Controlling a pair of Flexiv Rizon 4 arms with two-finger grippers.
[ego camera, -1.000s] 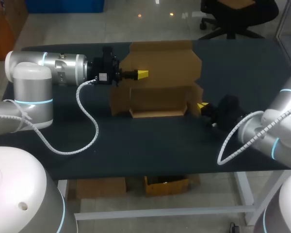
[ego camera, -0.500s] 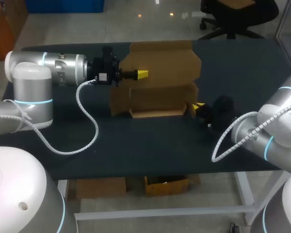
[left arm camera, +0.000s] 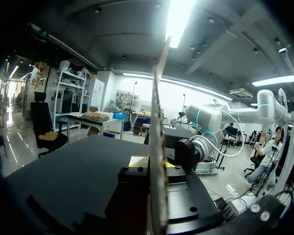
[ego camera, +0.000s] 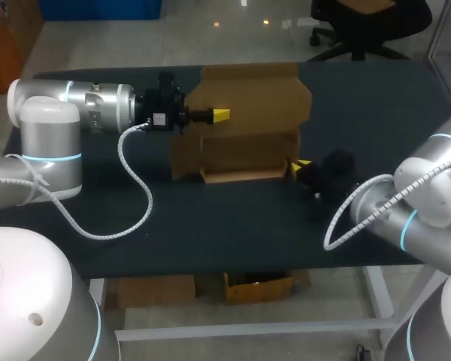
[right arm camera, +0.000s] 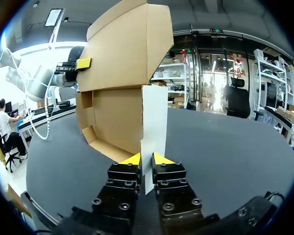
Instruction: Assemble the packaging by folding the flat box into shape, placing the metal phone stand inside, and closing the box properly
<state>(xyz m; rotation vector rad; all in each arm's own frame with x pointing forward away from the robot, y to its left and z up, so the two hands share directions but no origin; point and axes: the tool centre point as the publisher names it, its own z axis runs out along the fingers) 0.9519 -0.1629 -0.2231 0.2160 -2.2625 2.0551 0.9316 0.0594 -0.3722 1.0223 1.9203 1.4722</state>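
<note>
A brown cardboard box lies half folded at the back of the black table, with its tall rear panel raised. My left gripper is shut on that panel, which runs edge-on between its fingers in the left wrist view. My right gripper is at the box's right end. There the side flap stands upright in the narrow gap between its slightly parted fingers. The box's open tray lies just beyond it. No phone stand shows in any view.
My left arm's white coiled cable droops onto the table left of the box. My right arm's cable loops over the table's front right. Bare table surface runs along the whole front edge.
My right gripper has moved left toward the box. The right side flap has swung from splayed outward to upright, and the fingers have parted a little. My left arm has not moved.
</note>
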